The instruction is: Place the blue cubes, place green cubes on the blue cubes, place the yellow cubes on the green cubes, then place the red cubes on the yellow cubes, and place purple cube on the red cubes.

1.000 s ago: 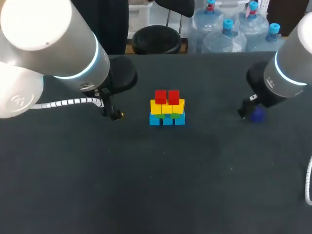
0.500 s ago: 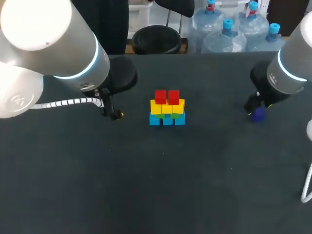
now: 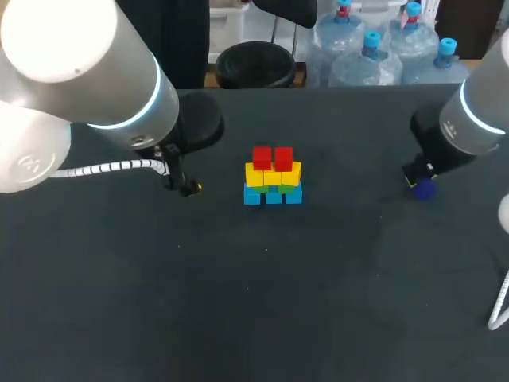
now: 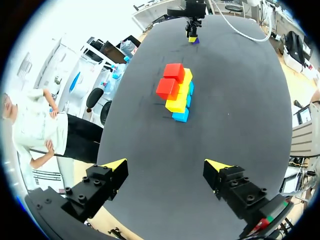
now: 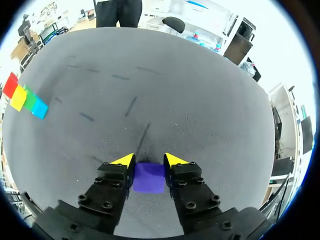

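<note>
two fingers of the right gripper (image 5: 149, 160) clamp the purple cube (image 5: 149, 178), seemingly light and rigid, by opposite flat sides.

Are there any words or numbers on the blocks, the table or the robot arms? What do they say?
Stack of cubes: plain coloured faces, no text.
Purple cube: plain, no text.
Table: no text.
Left arm: a faint grey mark on its shell, too blurred to read.
</note>
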Robot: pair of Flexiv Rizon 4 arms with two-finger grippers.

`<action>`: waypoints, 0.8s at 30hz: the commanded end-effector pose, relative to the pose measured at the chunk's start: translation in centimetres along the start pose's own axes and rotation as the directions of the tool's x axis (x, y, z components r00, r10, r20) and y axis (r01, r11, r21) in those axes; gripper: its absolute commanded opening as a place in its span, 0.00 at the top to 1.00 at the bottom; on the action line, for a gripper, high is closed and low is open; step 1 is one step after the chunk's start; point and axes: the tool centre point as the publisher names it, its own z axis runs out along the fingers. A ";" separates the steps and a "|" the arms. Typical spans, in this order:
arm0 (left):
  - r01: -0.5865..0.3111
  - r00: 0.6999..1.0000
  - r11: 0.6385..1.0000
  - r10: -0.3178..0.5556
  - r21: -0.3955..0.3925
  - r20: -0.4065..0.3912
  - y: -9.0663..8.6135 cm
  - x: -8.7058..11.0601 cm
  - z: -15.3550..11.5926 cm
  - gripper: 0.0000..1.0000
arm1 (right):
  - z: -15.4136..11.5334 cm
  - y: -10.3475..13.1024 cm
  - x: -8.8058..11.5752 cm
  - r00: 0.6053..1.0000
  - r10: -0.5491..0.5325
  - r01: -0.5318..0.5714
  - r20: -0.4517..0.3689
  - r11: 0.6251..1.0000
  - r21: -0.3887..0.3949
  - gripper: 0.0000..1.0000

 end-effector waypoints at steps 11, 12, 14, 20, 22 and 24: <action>-0.001 1.000 1.000 0.001 0.001 -0.002 0.1 0.0 0.0 0.00 | -4.6 2.6 -4.0 0.985 -0.161 0.161 0.063 0.987 0.013 1.00; -0.001 1.000 1.000 0.001 0.001 -0.002 0.1 0.0 0.0 0.00 | -5.1 2.8 -4.3 0.981 -0.178 0.178 0.073 0.984 0.013 1.00; -0.001 1.000 1.000 0.001 0.001 -0.002 0.1 0.0 0.0 0.00 | -6.1 3.2 -5.0 0.974 -0.207 0.206 0.095 0.978 0.016 1.00; -0.001 1.000 1.000 0.001 0.001 -0.002 0.1 0.0 0.0 0.00 | -9.9 4.0 -6.9 0.940 -0.295 0.293 0.171 0.955 0.036 1.00; -0.001 1.000 1.000 0.001 0.001 -0.002 0.1 0.0 0.0 0.00 | -11.4 4.7 -7.6 0.921 -0.333 0.332 0.201 0.943 0.040 1.00; -0.001 1.000 1.000 0.001 0.001 -0.002 0.1 0.0 0.0 0.00 | -12.8 5.3 -8.4 0.900 -0.374 0.375 0.224 0.926 0.042 1.00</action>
